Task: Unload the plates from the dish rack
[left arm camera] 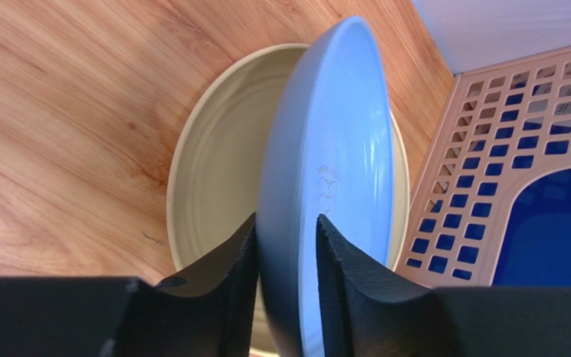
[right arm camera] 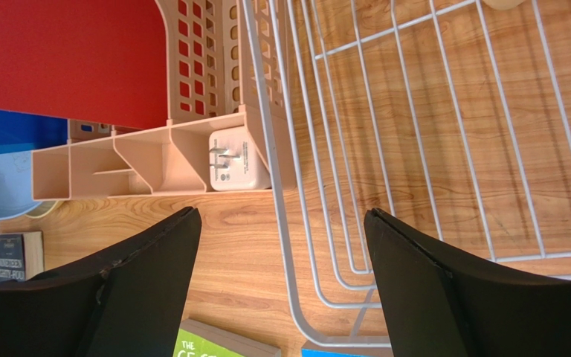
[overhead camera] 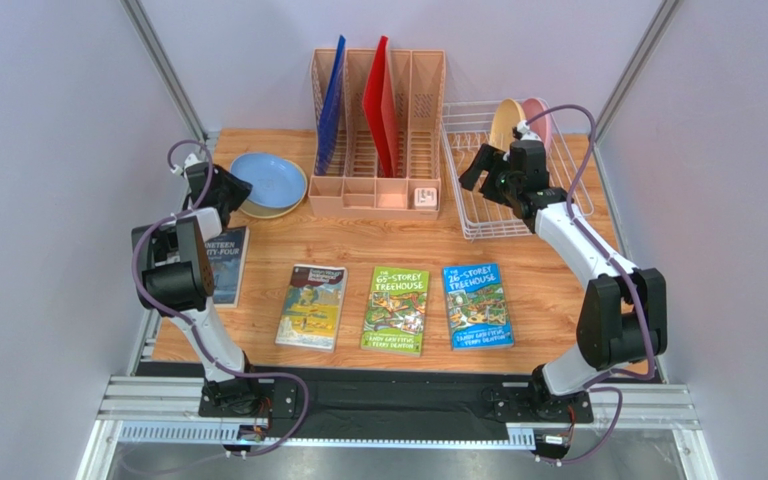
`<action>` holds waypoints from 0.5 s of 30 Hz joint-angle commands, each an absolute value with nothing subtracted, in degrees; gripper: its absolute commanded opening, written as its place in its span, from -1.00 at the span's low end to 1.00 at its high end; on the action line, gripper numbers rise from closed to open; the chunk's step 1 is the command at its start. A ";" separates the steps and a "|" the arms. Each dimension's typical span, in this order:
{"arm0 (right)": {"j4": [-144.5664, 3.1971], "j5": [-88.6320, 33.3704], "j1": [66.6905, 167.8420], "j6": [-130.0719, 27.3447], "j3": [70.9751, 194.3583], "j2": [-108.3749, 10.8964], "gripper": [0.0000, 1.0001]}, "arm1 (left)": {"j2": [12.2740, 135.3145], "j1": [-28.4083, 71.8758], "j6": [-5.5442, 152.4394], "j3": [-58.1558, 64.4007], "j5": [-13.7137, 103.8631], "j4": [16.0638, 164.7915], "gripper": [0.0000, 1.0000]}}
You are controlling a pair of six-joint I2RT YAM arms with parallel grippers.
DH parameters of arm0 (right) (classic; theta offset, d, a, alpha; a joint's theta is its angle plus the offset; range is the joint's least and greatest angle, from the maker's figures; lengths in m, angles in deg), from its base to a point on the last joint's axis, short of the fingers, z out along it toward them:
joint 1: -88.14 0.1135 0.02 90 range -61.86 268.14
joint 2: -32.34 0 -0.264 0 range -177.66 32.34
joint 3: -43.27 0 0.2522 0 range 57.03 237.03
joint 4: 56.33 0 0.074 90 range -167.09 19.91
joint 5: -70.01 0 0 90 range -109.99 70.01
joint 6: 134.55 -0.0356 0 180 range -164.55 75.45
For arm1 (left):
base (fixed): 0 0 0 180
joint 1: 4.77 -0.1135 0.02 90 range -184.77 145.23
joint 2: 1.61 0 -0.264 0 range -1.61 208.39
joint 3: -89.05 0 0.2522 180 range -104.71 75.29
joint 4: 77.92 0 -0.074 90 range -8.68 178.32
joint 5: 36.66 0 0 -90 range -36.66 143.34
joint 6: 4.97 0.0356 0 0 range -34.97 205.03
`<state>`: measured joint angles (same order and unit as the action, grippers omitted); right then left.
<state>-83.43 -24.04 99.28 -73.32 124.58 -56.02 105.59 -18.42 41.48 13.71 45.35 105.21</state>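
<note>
The dish rack (overhead camera: 463,190) (right arm camera: 415,111) sits at 1 o'clock on the tabletop (overhead camera: 358,240). It holds two plates at its 12 o'clock end, a standing cream plate (overhead camera: 504,120) and a pink plate (overhead camera: 541,115) just beside it. Both are on edge, faces turned roughly toward 9 o'clock.

At 10 o'clock, outside the rack, the grey-blue plate (overhead camera: 266,178) (left arm camera: 340,149) lies face up on the bottom cream plate (overhead camera: 258,211) (left arm camera: 214,186). In the left wrist view the grey-blue plate appears tipped, with the edge between the fingers lifted.

The organiser (overhead camera: 378,190) (right arm camera: 102,167) at 12 o'clock holds an upright blue board (overhead camera: 331,105), a red board (overhead camera: 380,105) (right arm camera: 58,59) and, in a front compartment, a white plug (overhead camera: 425,197) (right arm camera: 236,160).

The left pincer (overhead camera: 228,192) (left arm camera: 287,219) is opening around the grey-blue plate's rim, one finger on each side. The right pincer (overhead camera: 486,168) (right arm camera: 281,212) is spread wide and holds nothing. It hovers over the rack's 7 o'clock corner.

The right arm hides the lower edges of the standing plates. The bottom cream plate shows only its rim from above. The left arm covers part of the leftmost book (overhead camera: 226,262).
</note>
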 commanded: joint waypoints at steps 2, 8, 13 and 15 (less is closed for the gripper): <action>-81.78 -20.53 98.16 -69.69 130.24 -58.88 0.73 | 104.56 -18.83 43.88 13.85 44.11 109.07 0.12; -84.94 -8.76 98.16 -63.89 138.67 -64.06 0.74 | 99.47 -18.83 47.23 17.72 44.37 107.66 0.64; -88.45 1.71 97.98 -59.24 149.81 -71.53 0.74 | 91.58 -18.39 47.32 21.58 43.05 106.43 0.65; -88.81 5.99 97.81 -57.13 152.73 -75.30 0.73 | 88.84 -17.34 48.28 22.47 42.70 105.03 0.66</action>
<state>-87.43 -5.33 98.42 -62.94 145.94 -69.76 96.97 -18.26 45.70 21.29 44.28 104.51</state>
